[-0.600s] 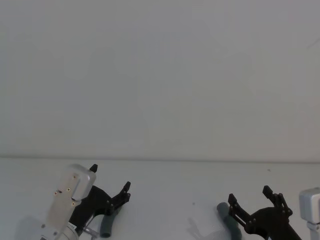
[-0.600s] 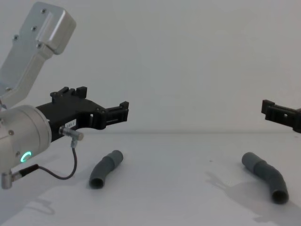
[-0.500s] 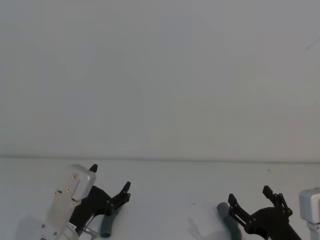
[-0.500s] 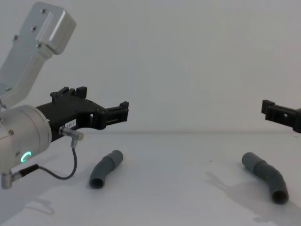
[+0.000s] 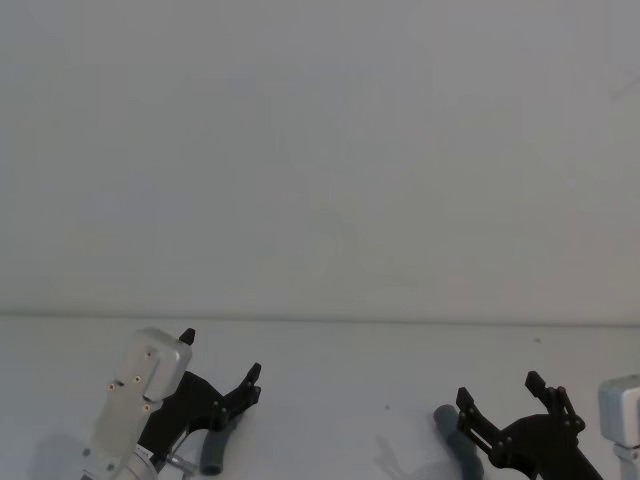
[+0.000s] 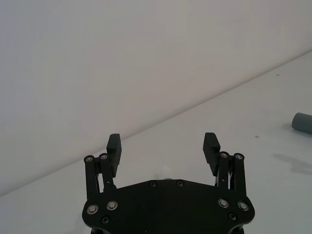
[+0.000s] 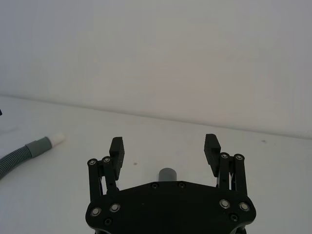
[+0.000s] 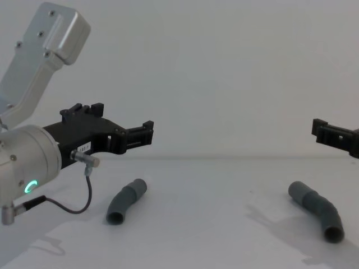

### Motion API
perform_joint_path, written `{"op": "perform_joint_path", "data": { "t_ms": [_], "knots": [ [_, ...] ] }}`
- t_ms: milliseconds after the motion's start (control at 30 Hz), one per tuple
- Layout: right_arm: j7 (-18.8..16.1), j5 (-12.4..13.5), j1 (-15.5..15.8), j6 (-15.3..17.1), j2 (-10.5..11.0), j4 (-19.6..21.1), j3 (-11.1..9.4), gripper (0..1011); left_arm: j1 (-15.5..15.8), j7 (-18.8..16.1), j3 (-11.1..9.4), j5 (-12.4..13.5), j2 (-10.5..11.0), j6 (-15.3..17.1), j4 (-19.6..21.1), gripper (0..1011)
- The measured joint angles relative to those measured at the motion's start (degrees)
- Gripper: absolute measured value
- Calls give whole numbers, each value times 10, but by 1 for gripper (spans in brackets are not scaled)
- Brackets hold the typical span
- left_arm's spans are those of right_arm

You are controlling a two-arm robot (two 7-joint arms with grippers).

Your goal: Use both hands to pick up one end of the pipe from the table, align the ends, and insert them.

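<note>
Left gripper (image 6: 162, 146) was found open, fingers spread wide with nothing between them, held clear above the left half of the table (image 8: 213, 235). A green ring (image 8: 31, 186) was lit on its wrist, and a thin cable (image 8: 73, 208) hung beneath. Right gripper (image 7: 164, 146) was likewise open and empty, raised above the table's right half. Neither gripper touched the pipe. The left piece (image 8: 126, 200), grey, ribbed and bent, lay flat on the table's left half, short of the back edge and below the left gripper. One of its ends carried a white tip (image 7: 57, 138). The right piece (image 8: 317, 208), also bent, lay flat on the right half, below the right gripper. Its grey cuff (image 7: 167, 174) showed between that gripper's fingers in the right wrist view. The two pieces lay well apart, unjoined.
</note>
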State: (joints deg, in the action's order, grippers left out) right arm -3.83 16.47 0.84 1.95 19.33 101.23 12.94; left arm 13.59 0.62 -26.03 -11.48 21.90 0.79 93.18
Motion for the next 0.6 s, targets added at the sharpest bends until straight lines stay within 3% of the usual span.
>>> {"op": "perform_joint_path", "data": {
  "t_ms": [600],
  "knots": [
    [0,0,0,0,0,0,0,1000,0,0,0,0,0,0,0,1001]
  ]
}}
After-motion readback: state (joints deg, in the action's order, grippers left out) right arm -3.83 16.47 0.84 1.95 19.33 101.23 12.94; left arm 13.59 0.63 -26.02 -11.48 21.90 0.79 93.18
